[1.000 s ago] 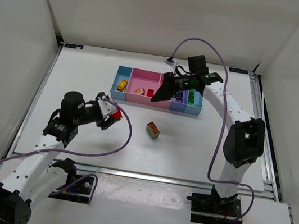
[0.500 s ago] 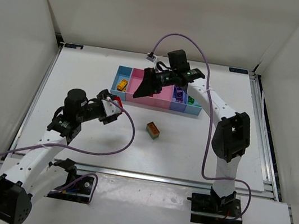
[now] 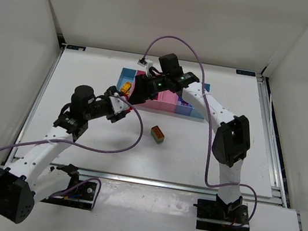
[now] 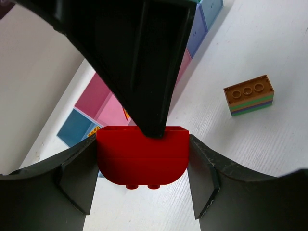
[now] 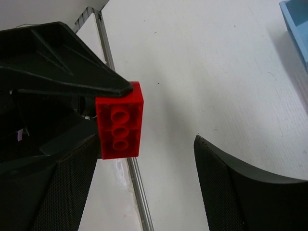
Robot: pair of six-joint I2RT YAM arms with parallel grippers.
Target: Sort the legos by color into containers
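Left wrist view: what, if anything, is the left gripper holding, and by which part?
The left gripper holds a red brick, pinched by its two opposite sides between the fingers.

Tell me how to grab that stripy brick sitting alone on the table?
Grip the stripy brick by its two long flat sides, coming straight down from above. It sits upside down on the table, with nothing touching it. In the top view it lies at a slant, so turn the grip to match.
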